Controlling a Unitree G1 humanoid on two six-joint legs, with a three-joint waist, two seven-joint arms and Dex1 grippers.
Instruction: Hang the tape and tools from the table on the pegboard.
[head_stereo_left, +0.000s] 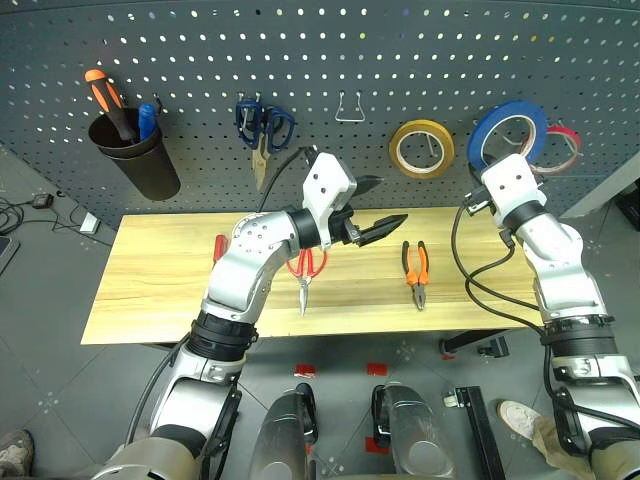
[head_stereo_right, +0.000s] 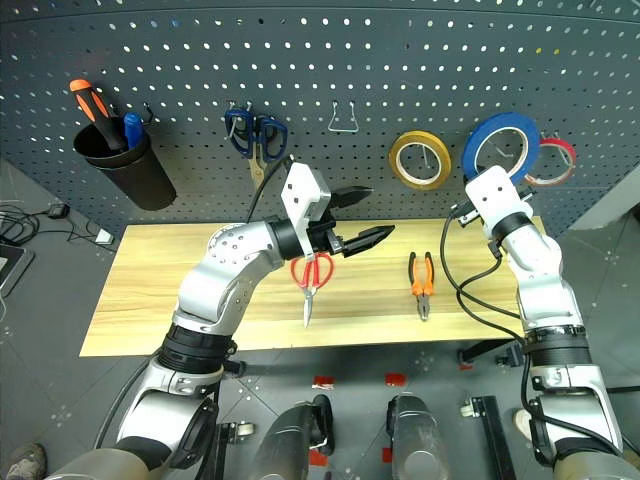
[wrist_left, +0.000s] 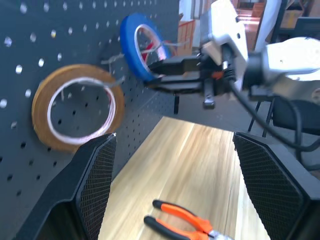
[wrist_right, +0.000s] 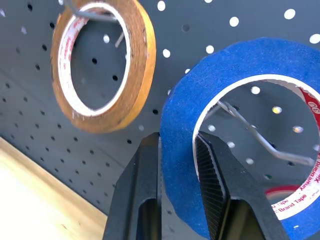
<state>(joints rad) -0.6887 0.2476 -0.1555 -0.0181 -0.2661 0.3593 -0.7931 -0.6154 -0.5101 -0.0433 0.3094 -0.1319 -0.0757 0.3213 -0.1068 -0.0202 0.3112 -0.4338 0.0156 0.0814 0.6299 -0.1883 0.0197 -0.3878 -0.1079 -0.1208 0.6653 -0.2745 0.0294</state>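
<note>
Against the pegboard, taken as the landmark and read from its left side to its right, a black cup of tools hangs far left, then blue-handled scissors, an empty hook and the yellow-tan roll.

Below the board lies the table. On it, just under the blue-handled scissors, the red-handled screwdriver peeps out beside the left arm. The red-handled scissors lie next to it with blades pointing away from the board. The pliers lie further right, under the yellow-tan roll, long axis also square to the board.

The left gripper hovers empty above the scissors, its fingers spread wide and pointing level along the board toward the right.

At the board's right end, the right gripper is clamped on the lower wall of the blue tape, one finger outside the ring and one inside. The tape stands flat to the board, its hole around a hook beside the red-rimmed roll.

The hook seems to pass through the hole already, so the coming move is probably to lower the ring onto the wire and let go. The left arm is nearer the scissors and screwdriver.
</note>
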